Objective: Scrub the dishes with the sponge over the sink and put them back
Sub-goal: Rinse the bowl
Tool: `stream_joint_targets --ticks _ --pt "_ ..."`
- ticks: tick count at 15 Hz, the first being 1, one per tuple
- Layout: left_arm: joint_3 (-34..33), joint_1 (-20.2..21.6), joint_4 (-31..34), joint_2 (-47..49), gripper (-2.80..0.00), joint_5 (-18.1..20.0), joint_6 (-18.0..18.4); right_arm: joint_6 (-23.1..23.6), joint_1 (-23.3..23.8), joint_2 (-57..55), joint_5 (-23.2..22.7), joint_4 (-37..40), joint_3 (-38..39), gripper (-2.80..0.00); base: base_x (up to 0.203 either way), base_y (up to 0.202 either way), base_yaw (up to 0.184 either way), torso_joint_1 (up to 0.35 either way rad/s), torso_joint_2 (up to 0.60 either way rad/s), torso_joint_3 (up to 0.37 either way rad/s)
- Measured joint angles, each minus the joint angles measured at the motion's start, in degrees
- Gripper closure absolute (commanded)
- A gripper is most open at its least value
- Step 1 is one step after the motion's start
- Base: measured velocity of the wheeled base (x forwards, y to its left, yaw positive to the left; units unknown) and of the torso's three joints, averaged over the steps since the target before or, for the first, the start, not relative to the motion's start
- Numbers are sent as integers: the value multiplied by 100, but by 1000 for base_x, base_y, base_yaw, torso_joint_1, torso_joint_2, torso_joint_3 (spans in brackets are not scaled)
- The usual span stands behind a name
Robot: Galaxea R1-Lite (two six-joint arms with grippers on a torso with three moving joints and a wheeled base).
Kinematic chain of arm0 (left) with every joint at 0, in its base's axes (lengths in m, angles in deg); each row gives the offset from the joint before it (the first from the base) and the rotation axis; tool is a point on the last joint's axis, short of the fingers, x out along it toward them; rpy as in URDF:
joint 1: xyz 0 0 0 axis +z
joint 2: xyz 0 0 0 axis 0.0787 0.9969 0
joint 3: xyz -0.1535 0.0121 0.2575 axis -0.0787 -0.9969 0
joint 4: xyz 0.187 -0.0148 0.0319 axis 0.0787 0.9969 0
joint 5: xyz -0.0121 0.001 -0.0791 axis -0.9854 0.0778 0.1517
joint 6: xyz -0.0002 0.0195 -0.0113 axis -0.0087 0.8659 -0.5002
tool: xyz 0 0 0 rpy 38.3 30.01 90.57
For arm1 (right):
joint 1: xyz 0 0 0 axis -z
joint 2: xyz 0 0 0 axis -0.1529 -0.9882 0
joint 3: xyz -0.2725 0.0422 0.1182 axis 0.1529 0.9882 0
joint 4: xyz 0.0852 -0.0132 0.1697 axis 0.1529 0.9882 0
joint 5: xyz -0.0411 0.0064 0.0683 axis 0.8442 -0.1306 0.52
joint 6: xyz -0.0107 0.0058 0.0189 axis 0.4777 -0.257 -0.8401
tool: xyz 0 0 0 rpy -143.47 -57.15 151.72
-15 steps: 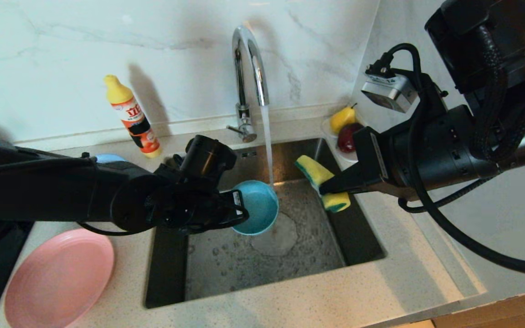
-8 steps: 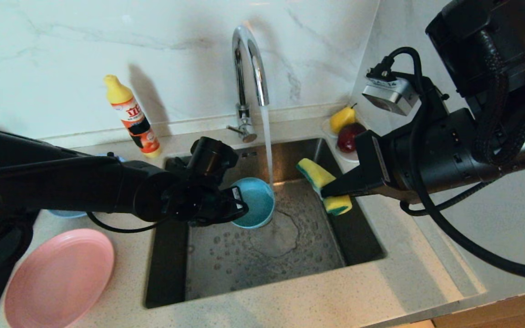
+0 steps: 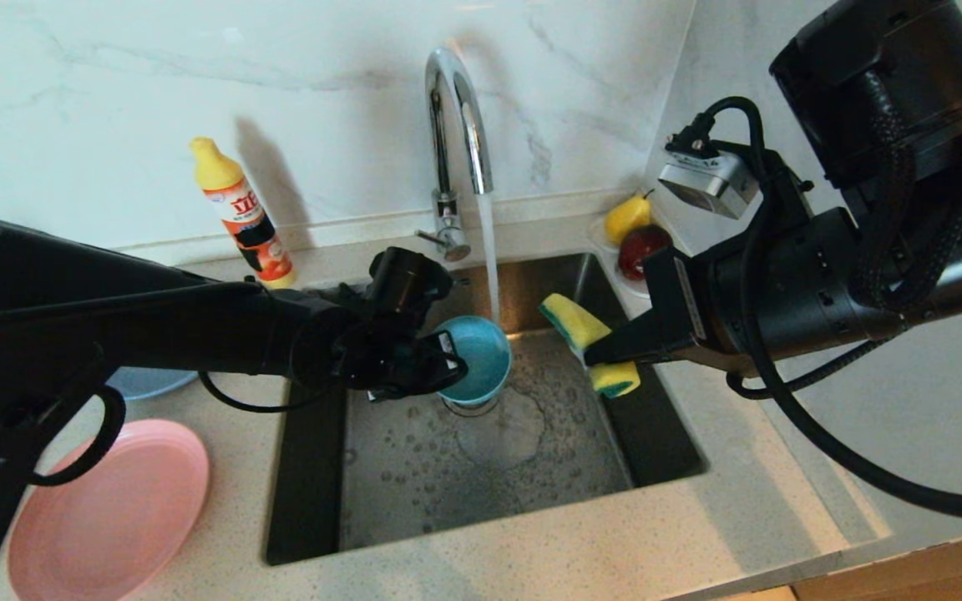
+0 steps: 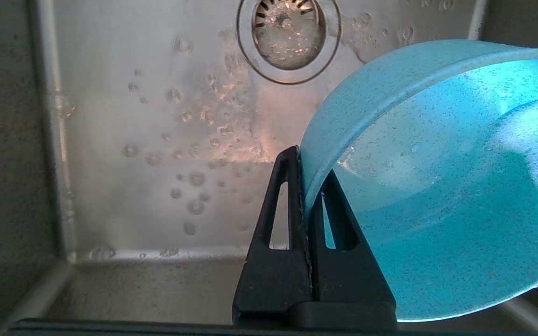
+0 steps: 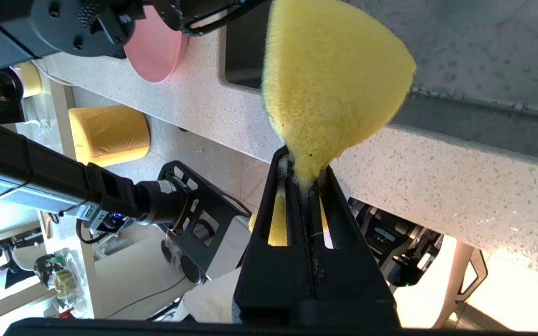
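Observation:
The teal bowl (image 3: 478, 357) hangs tilted over the sink (image 3: 414, 492), right under the running stream from the chrome tap (image 3: 458, 108). My left gripper (image 3: 448, 363) is shut on its rim; in the left wrist view the fingers pinch the bowl (image 4: 437, 196) wall at the gripper (image 4: 307, 163), above the drain (image 4: 289, 37). Over the sink's right side, my right gripper (image 3: 596, 355) is shut on the bent yellow-green sponge (image 3: 581, 324), a short way right of the bowl. In the right wrist view the sponge (image 5: 334, 74) bulges from the gripper (image 5: 304, 161). The pink plate (image 3: 105, 509) and blue plate (image 3: 151, 382) lie on the counter at left.
A detergent bottle (image 3: 240, 213) stands behind the sink's left corner. At the back right a yellow pear (image 3: 627, 217) and a red fruit (image 3: 640, 249) sit on a small white saucer. The left arm stretches across the counter above the blue plate.
My left arm has carried the bowl a little back and right, so the stream now runs into it. The right gripper with the sponge has barely shifted.

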Motion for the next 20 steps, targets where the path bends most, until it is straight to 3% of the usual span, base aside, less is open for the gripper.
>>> stream_joint_targets --ticks 20 --pt "882 129 200 822 0 -49 4 2 13 -82 13 -18 42 0 0 0 0 0 0 0"
